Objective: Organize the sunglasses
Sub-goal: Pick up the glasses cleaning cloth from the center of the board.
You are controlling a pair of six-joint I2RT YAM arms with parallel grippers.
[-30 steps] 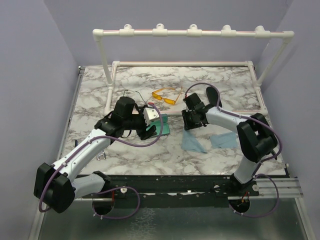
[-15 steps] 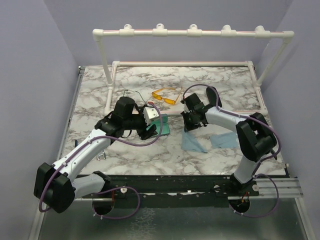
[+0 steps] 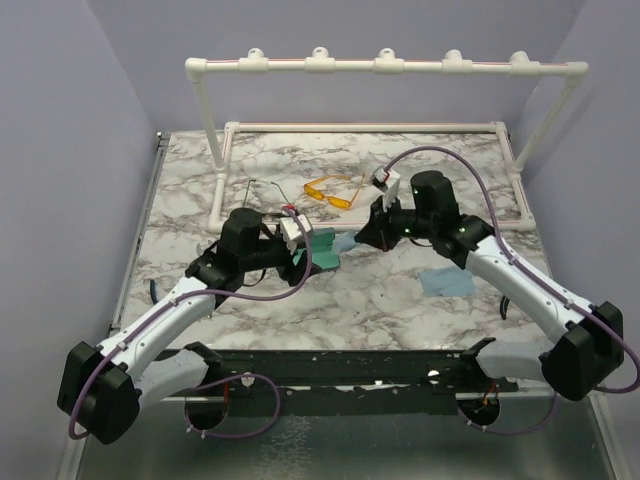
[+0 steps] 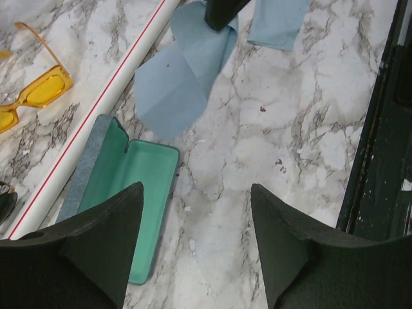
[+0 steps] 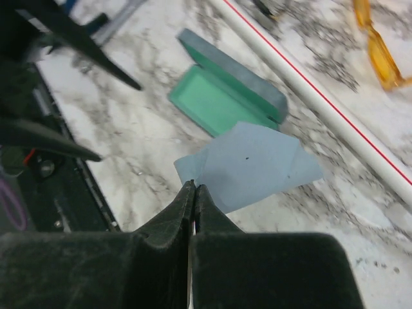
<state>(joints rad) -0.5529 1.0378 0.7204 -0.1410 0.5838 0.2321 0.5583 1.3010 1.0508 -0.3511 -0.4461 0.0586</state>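
The yellow-orange sunglasses [image 3: 330,193] lie behind the white pipe; they also show in the left wrist view [image 4: 38,90] and the right wrist view [image 5: 380,55]. The dark wire sunglasses [image 3: 268,192] lie to their left, with only an edge in the left wrist view [image 4: 5,199]. The grey-blue case [image 3: 322,250] lies open, its green inside up [image 4: 129,193] [image 5: 222,96]. My left gripper [image 3: 302,263] [image 4: 196,190] is open and empty well above the case. My right gripper [image 3: 363,236] [image 5: 194,188] is shut on a blue cloth [image 3: 345,243] [image 5: 254,164] [image 4: 187,77], held beside the case.
A second blue cloth [image 3: 447,282] [image 4: 277,22] lies on the marble at the front right. A white pipe frame [image 3: 385,66] stands at the back, and its low rail [image 4: 96,109] [image 5: 322,96] runs between the case and the sunglasses. The table's black front edge [image 4: 380,161] is close.
My right gripper has lifted the blue cloth off the table and carried it left to the open case. My left gripper has barely moved.
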